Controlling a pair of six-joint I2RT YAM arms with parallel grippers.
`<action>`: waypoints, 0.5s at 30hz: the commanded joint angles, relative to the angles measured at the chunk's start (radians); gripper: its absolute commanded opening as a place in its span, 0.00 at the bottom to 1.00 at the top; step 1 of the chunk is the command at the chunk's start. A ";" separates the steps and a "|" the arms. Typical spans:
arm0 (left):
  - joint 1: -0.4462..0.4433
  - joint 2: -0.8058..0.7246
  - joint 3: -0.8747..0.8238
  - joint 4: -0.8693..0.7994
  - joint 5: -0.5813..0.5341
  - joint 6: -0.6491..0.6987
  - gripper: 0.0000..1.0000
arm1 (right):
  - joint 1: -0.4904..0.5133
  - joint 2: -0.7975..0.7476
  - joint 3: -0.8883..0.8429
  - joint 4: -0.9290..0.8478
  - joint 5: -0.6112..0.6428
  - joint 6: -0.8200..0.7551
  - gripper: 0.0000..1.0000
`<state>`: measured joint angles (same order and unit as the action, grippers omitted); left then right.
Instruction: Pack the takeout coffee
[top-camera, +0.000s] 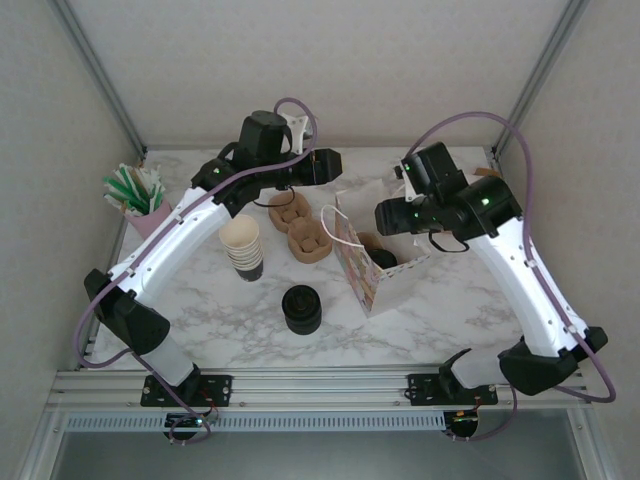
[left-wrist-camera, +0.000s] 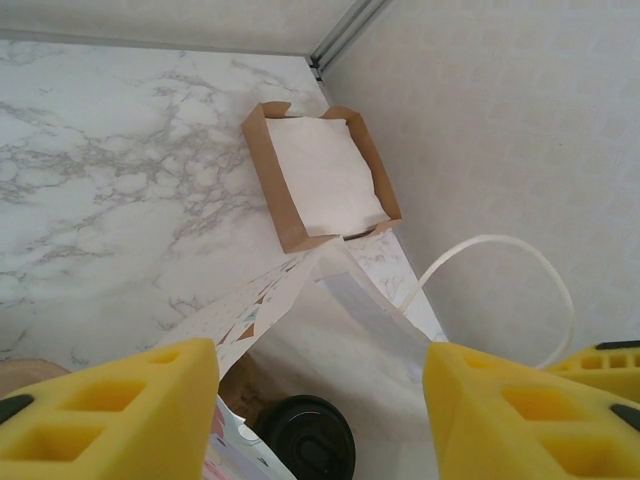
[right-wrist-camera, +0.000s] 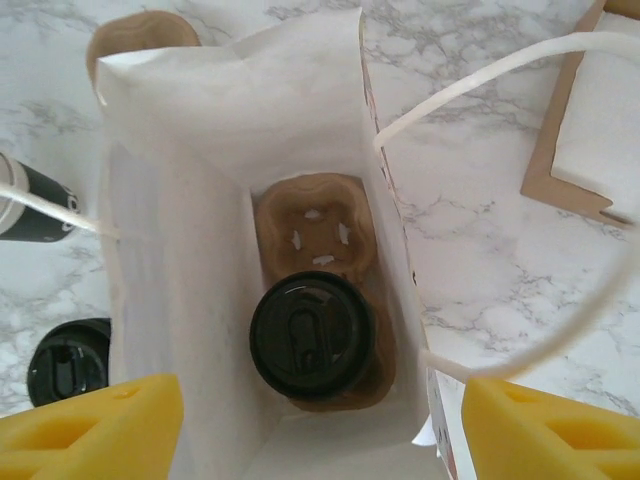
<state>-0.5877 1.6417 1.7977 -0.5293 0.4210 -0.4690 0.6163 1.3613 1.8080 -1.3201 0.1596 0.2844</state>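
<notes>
Cardboard carrier (right-wrist-camera: 318, 225) at the bottom of the white bag (right-wrist-camera: 200, 130) is occupied by the coffee (right-wrist-camera: 312, 335), upright in the near pocket. Left end effector (left-wrist-camera: 320, 400) and right end effector (right-wrist-camera: 320, 430) are found released, empty. Withdrawal is best made straight upward, so the bag handles (right-wrist-camera: 480, 90) are not snagged.

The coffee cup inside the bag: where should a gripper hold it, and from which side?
Probably best to grip the coffee cup across its round black lid, coming straight from above. It stands upright in the cardboard carrier, and the bag walls close off every side.
</notes>
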 joint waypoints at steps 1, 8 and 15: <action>-0.006 -0.058 0.028 -0.018 -0.020 0.020 0.58 | 0.008 -0.043 0.028 0.016 -0.018 0.018 0.75; -0.007 -0.118 0.000 -0.010 -0.040 0.015 0.66 | 0.009 -0.128 0.017 0.024 -0.023 0.026 0.77; -0.007 -0.214 -0.058 0.003 -0.066 0.002 0.84 | 0.008 -0.222 -0.019 0.018 -0.021 0.038 0.84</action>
<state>-0.5884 1.4757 1.7626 -0.5350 0.3832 -0.4679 0.6163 1.1751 1.8057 -1.3090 0.1528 0.3073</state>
